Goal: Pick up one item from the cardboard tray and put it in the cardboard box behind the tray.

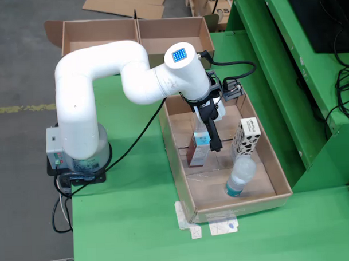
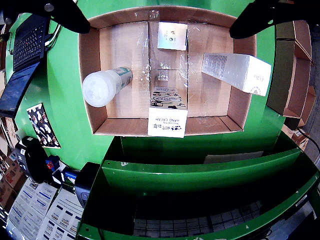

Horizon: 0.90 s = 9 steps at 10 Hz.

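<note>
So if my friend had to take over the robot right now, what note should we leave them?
Gripper: open, holding nothing, hanging over the cardboard tray, close to the tall carton.
In the tray: the tall carton, the hand cream box, the plastic bottle standing upright, and a box with a shiny silvery-blue top.
Cardboard box behind the tray: looks empty.
Done: nothing picked yet.
Left: grab one item, lift it, drop it in the box.

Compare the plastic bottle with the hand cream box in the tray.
The plastic bottle is round and translucent; the hand cream box is rectangular, white with black patterning. The bottle stands upright; the box stands upright by the tray wall. Neither is held by the hand.
</note>
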Tool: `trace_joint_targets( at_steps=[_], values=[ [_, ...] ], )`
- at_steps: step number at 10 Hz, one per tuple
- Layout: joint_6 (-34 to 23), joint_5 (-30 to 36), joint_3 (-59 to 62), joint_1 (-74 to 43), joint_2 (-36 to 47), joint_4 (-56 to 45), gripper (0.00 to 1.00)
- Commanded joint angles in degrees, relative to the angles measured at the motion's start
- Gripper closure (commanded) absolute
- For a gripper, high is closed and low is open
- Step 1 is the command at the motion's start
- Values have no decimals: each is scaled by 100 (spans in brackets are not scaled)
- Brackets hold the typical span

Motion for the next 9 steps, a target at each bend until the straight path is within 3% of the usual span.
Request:
trace_joint_targets(
  at_steps=[1, 8, 9],
  values=[
    [0, 0, 158, 9, 96, 70, 0],
    [0, 0, 158, 9, 96, 70, 0],
    [366, -180, 112, 348, 144, 16, 0]
  ],
)
